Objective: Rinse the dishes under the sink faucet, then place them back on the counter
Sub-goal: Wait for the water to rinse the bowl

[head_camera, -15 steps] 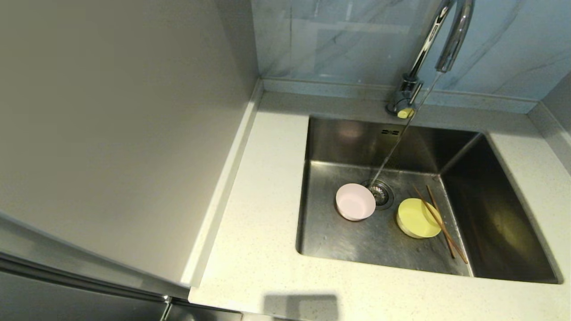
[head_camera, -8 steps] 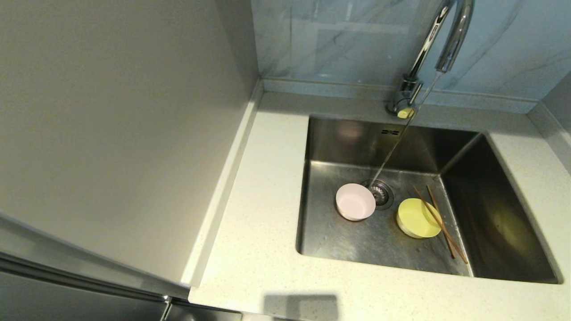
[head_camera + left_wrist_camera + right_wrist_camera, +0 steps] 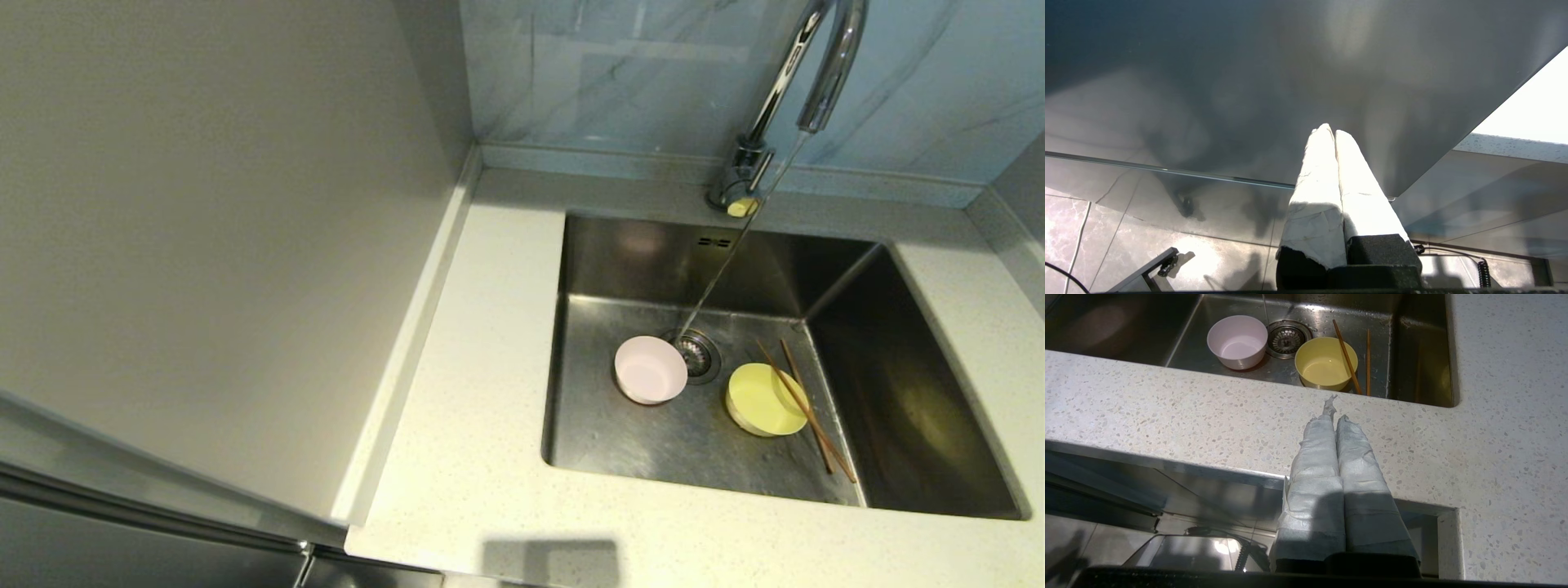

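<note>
- On the sink (image 3: 620, 269) floor, a pink bowl (image 3: 651, 370) sits beside the strainer drain (image 3: 695, 353); a yellow-green bowl (image 3: 765, 398) sits right of it, one of two chopsticks (image 3: 804, 408) across its rim.
- Faucet (image 3: 804, 77) water runs thinly onto the drain.
- Right gripper (image 3: 1333, 412), pressed closed and empty, hangs before the speckled counter (image 3: 465, 457).
- Left gripper (image 3: 1331, 132), closed and empty, points at a grey panel (image 3: 1249, 81).
</note>
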{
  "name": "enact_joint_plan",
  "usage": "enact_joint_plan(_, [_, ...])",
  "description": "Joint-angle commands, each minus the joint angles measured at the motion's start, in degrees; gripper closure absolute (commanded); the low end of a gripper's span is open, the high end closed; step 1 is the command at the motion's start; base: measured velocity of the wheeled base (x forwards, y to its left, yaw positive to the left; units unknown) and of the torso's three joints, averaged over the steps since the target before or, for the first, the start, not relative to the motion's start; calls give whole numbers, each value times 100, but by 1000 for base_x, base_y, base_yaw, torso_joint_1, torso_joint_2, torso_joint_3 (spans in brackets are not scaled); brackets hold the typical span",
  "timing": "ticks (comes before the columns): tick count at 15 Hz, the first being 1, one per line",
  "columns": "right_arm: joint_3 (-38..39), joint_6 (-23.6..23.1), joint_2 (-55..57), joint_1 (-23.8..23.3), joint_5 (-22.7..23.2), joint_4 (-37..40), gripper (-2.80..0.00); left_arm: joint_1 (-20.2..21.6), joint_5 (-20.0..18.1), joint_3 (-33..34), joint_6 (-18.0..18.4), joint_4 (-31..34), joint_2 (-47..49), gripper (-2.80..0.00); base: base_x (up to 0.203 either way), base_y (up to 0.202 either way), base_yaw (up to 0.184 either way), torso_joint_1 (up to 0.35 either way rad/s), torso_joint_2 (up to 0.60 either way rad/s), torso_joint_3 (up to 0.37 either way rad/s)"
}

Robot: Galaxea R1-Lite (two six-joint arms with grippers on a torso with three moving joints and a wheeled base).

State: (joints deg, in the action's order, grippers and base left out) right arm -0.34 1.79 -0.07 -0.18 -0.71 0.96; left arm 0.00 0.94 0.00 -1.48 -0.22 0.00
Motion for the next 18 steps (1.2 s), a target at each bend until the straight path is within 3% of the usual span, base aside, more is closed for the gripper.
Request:
enact_joint_plan(1, [-1, 6, 7, 1, 0, 0, 0, 0, 3, 0, -2, -4, -18, 0, 0, 0, 0, 0, 0, 0])
enact_joint_plan(18, [-1, 4, 7, 1, 0, 0, 0, 0, 3, 0, -2, -4, -18, 0, 0, 0, 0, 0, 0, 0])
